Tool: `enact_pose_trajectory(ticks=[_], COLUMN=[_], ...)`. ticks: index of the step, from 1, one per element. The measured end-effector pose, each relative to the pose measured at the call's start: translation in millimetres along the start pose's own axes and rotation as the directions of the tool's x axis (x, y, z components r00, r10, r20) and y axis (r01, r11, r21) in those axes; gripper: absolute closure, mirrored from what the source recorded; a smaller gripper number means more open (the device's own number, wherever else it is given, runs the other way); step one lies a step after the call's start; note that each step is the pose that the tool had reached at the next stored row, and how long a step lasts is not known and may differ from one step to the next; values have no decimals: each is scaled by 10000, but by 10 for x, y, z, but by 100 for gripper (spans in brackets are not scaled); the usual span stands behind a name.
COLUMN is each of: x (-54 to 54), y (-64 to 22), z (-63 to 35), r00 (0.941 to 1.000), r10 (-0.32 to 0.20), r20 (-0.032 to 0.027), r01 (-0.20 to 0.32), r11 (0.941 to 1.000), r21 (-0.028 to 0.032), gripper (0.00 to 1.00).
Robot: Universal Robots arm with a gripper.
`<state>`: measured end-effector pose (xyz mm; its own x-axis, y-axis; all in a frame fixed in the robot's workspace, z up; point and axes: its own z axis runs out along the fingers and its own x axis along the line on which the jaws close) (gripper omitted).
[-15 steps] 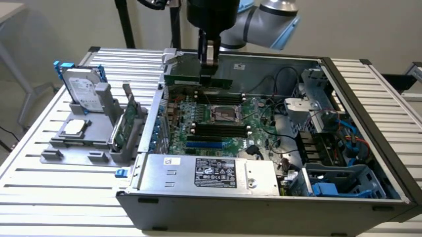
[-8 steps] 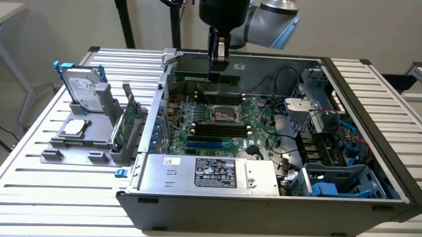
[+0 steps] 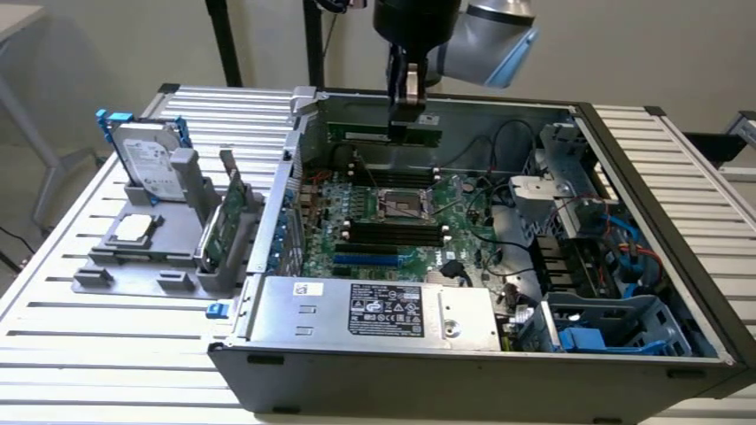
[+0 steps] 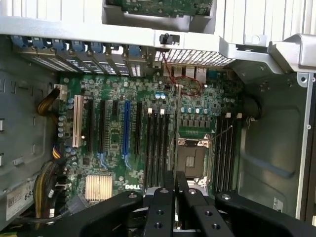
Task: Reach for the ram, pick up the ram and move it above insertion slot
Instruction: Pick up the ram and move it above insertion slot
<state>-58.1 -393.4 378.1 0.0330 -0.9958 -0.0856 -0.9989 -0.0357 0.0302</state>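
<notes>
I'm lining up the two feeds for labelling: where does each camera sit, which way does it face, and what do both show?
Exterior view: off the arm, raised beside the open computer case, looking down into it at an angle; the arm's tool hangs over the far side, shut on the ram.
Wrist view: on the wrist, facing straight down onto the motherboard; the tool and its dark fingers show, pressed close together.
Shared: motherboard, its CPU socket, and the tool.

Thin green ram (image 3: 384, 135) hangs level on edge above the motherboard's far slots (image 3: 396, 173).
</notes>
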Motion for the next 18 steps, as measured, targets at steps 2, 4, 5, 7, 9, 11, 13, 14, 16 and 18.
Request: enact_pose_trajectory(ticks=[2,4,5,7,9,11,13,14,16,18], x=[-20,-29,-32,-36,-36,-36,-37,-37,-41,-44], y=[-41,-88,-111,-149,-175,-191,-203,-209,-218,-220], z=[6,11,14,21,30,35,39,41,43,47], r00=[10000,10000,10000,10000,10000,10000,9999,9999,9998,9998], r10=[-3,-6,-6,0,31,81,133,158,199,208], r20=[0,-1,-2,2,17,30,41,47,56,62], r01=[3,6,6,0,-32,-81,-133,-158,-200,-210], r11=[10000,10000,10000,10000,10000,9999,9998,9998,9997,9995], r21=[39,67,76,84,91,100,116,126,154,217], gripper=[87,87,87,87,87,87,87,87,87,87])
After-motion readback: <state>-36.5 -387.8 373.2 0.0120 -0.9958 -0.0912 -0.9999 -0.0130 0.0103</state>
